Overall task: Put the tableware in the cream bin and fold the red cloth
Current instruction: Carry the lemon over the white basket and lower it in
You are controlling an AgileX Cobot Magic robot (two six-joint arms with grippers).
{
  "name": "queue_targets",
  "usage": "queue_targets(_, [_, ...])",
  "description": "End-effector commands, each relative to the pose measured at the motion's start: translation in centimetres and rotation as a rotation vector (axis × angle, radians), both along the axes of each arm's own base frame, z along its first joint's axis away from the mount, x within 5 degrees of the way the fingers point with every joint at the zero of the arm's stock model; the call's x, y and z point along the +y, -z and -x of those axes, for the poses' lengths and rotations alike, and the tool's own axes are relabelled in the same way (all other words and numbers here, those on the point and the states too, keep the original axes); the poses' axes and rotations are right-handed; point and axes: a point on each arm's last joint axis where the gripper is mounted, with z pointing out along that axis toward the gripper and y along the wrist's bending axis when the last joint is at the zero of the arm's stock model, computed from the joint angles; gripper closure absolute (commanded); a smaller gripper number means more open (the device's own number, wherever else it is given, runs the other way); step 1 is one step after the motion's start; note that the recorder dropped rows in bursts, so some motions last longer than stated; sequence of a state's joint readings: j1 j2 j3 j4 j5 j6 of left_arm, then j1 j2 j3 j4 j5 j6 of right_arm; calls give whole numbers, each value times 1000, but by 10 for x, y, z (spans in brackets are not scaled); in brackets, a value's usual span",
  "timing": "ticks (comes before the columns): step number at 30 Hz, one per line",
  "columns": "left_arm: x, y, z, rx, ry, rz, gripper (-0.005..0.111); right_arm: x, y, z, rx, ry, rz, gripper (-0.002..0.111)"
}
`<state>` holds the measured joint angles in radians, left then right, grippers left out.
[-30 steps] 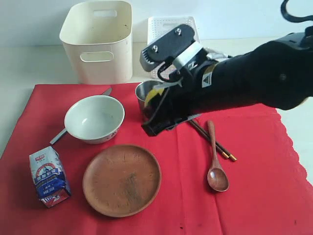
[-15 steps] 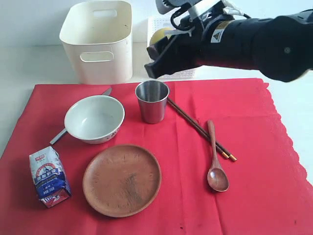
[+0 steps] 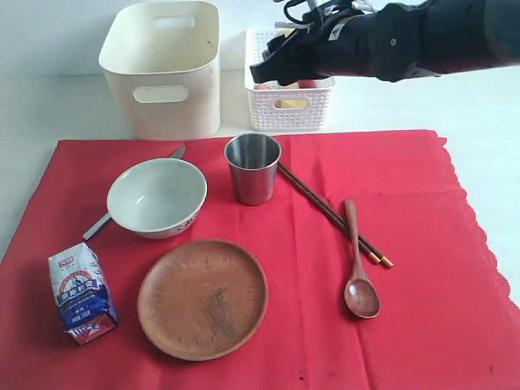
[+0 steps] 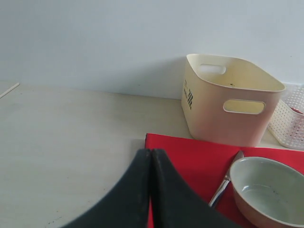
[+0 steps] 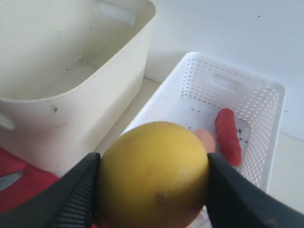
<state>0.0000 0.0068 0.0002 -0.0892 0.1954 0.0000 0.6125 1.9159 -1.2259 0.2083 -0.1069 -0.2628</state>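
The red cloth [image 3: 406, 187] lies flat under the tableware. On it are the white bowl [image 3: 157, 197], steel cup [image 3: 253, 168], brown plate [image 3: 202, 298], wooden spoon [image 3: 360, 272] and dark chopsticks [image 3: 329, 213]. The silver knife [image 3: 99, 225] is partly hidden behind the bowl. The cream bin [image 3: 162, 69] stands behind the cloth and holds nothing that I can see. My right gripper [image 3: 270, 69] hangs over the white basket's near-left corner, shut on a yellow lemon [image 5: 153, 173]. Close to the cloth's left corner, my left gripper [image 4: 151, 156] is shut on nothing; the exterior view does not show it.
The white lattice basket [image 3: 290, 110] stands right of the cream bin; it holds a red sausage [image 5: 227, 135] and an egg [image 5: 207, 137]. A blue-and-white milk carton [image 3: 81, 292] stands at the cloth's front left. Bare pale table [image 4: 71, 142] surrounds the cloth.
My right arm rose from beside the steel cup with the lemon and moved back and up to above the white basket. The tableware has not moved.
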Motion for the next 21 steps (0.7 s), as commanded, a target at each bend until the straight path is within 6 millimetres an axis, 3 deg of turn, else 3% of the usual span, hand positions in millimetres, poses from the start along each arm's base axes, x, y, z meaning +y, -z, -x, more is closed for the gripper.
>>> queue_targets(1, [0, 0, 1, -6, 0, 8, 104, 5, 1, -28, -43, 60, -69, 108])
queue_targets(11, [0, 0, 1, -6, 0, 8, 104, 18, 27, -59, -81, 88, -91, 106])
queue_targets(17, [0, 0, 1, -6, 0, 8, 104, 20, 42, -66, -39, 141, -136, 84])
queue_targets(21, [0, 0, 1, -6, 0, 8, 104, 20, 44, -66, -35, 141, -133, 63])
